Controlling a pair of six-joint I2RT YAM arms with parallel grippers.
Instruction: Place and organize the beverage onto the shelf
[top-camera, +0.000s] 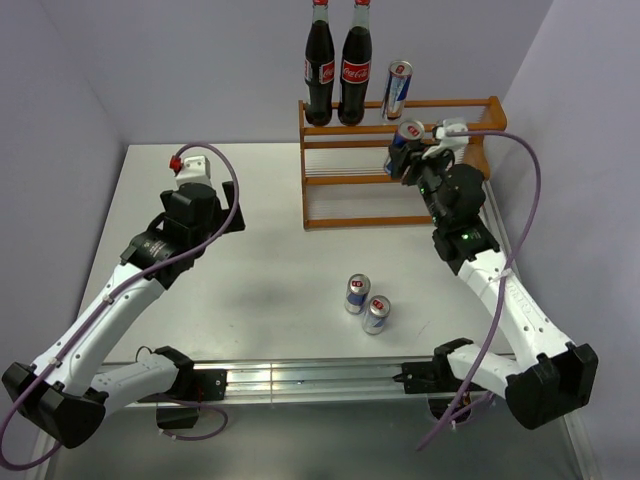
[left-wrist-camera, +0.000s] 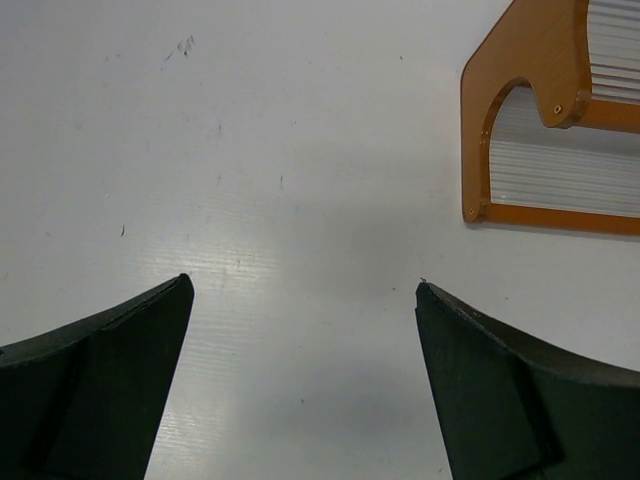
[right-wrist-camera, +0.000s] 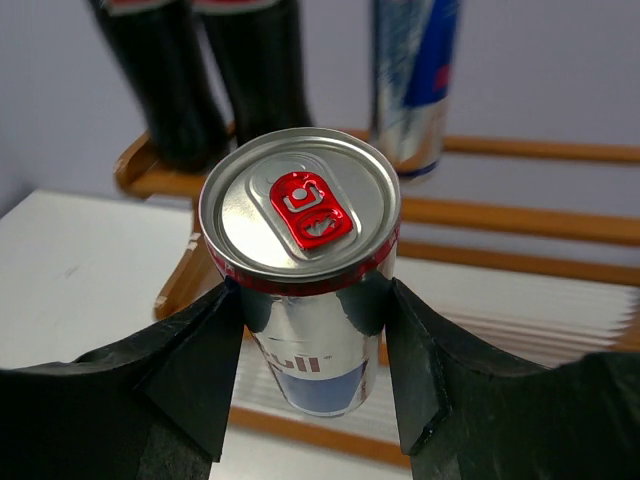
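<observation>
Can (right-wrist-camera: 300, 215) clamped in right pincer (right-wrist-camera: 312, 305), arm (top-camera: 497, 285) stretched toward shelf (top-camera: 400, 222).

Two arms reach out: the left arm (top-camera: 110, 300) empty-handed, the right arm (top-camera: 500, 290) gripping.
The left arm rises from the near left with its elbow bent. The left gripper (left-wrist-camera: 305, 290) points forward and slightly down, fingers spread wide with nothing between them. The right arm stretches from the near right toward the far right, and the right gripper (right-wrist-camera: 310, 300) is clamped on the sides of an upright can (right-wrist-camera: 300, 210).
</observation>
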